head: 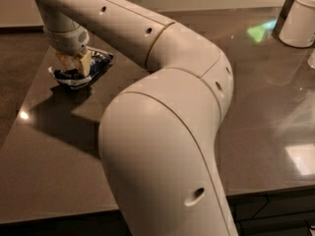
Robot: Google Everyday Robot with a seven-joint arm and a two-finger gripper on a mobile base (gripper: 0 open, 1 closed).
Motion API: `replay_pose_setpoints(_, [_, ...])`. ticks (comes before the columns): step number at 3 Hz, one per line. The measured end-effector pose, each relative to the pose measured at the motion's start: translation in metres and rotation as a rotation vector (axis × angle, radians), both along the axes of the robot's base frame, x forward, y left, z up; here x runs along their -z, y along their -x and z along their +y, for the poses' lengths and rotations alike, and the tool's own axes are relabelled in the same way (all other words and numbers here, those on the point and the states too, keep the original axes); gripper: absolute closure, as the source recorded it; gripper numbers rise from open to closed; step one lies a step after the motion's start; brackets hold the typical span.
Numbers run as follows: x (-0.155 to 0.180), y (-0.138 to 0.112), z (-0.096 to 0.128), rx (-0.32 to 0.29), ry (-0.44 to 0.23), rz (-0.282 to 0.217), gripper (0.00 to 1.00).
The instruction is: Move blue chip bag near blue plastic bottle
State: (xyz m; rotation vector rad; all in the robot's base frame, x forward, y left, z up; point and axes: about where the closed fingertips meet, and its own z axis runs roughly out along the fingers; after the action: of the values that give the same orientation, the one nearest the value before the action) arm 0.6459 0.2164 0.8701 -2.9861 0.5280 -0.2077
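The blue chip bag (94,65) is at the far left of the dark table, crumpled and curled up at its edges. My gripper (74,64) comes down onto it from above, its tan fingers (83,63) closed on the bag's middle. The bag seems slightly raised, with a shadow under it. The blue plastic bottle is out of view. My large white arm (162,132) fills the middle of the view and hides much of the table.
A white cylindrical container (299,18) stands at the far right, with part of another white object (311,58) at the right edge below it. The table's left edge (29,82) runs diagonally close to the bag. The front edge (266,191) is near.
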Motion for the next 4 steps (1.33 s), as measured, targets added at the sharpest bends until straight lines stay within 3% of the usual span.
replay_pose_setpoints(1, [-0.018, 0.013, -0.016, 0.036, -0.018, -0.012, 1.0])
replay_pose_setpoints(3, [-0.049, 0.031, -0.067, 0.154, -0.044, -0.034, 1.0])
replay_pose_setpoints(4, [-0.052, 0.04, -0.093, 0.216, -0.046, -0.017, 1.0])
